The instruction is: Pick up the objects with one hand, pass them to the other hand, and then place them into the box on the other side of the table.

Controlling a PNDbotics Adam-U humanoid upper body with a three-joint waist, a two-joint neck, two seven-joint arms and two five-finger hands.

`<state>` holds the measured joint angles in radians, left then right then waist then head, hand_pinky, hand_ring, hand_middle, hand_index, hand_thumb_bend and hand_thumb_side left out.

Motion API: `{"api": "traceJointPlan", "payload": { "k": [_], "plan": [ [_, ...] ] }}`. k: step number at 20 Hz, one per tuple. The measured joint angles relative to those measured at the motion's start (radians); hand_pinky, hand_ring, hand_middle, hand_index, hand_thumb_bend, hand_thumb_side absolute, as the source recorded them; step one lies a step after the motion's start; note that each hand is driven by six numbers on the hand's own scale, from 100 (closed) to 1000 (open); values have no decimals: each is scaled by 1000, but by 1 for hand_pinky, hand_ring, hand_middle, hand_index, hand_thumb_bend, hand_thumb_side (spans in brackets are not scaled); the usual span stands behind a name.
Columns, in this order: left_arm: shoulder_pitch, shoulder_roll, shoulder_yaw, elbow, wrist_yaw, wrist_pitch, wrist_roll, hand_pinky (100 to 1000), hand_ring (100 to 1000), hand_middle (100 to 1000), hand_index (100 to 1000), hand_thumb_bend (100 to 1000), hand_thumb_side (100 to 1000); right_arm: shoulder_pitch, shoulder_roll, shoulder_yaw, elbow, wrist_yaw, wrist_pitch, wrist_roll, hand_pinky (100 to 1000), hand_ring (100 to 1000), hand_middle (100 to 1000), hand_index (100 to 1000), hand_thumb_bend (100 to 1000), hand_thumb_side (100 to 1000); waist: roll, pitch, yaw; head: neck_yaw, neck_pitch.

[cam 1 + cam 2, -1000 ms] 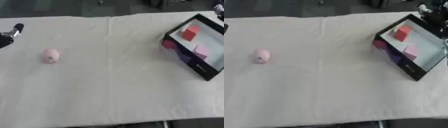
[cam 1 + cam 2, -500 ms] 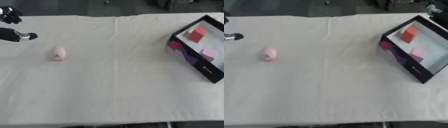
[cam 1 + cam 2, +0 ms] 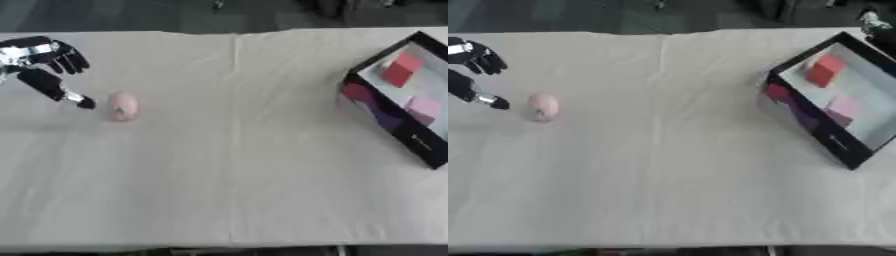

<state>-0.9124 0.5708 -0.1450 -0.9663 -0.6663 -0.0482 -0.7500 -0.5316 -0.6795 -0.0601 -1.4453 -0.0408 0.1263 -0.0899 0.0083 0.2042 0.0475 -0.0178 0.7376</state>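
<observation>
A small pink egg-shaped object (image 3: 123, 106) lies on the white cloth at the left. My left hand (image 3: 44, 62) hovers just left of it, open, with the thumb stretched toward the object and its tip a short gap away. At the right edge stands a black box (image 3: 389, 117) with a white floor, holding a red block (image 3: 401, 69) and a pink block (image 3: 423, 107). A sliver of dark metal at the top right corner of the right eye view may be my right hand (image 3: 873, 22).
The white cloth (image 3: 236, 150) covers the whole table, with a crease running down its middle. The dark floor shows beyond the far edge.
My left hand has come in from the left edge toward the pink object. The whole picture has shifted, so the camera has moved too.
</observation>
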Motion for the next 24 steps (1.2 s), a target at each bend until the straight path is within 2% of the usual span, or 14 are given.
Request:
{"api": "traceJointPlan", "payload": {
  "k": [4,5,8,14,19,24],
  "plan": [
    [-26,-41,-5,61,-100,-17,-14,794,772,698,786,766,183,-1,8,0,3,1,0,1,1000,1000,981,968,100,486,0,0,-3,8,0],
    [-29,-52,-5,75,-124,-18,-5,792,775,702,792,761,144,-1,8,0,3,1,0,1,1000,1000,980,966,100,488,0,0,-4,9,0],
    [-33,-85,-5,114,-194,-18,51,786,770,696,791,729,100,-1,13,1,3,1,1,2,1000,1000,979,964,100,497,0,0,-6,15,0],
    [-33,-132,0,164,-259,-21,149,778,755,676,773,641,100,-1,17,1,9,1,3,4,1000,1000,977,963,100,501,-1,0,-11,18,0],
    [-33,-142,15,177,-257,-12,202,775,732,649,755,462,100,0,17,3,10,1,4,5,1000,1000,973,960,100,506,-2,0,-11,21,-1],
    [-33,-161,26,188,-241,14,244,772,725,634,726,393,100,1,24,7,15,1,5,9,1000,1000,972,959,100,513,-4,0,-12,25,-1]
  ]
}}
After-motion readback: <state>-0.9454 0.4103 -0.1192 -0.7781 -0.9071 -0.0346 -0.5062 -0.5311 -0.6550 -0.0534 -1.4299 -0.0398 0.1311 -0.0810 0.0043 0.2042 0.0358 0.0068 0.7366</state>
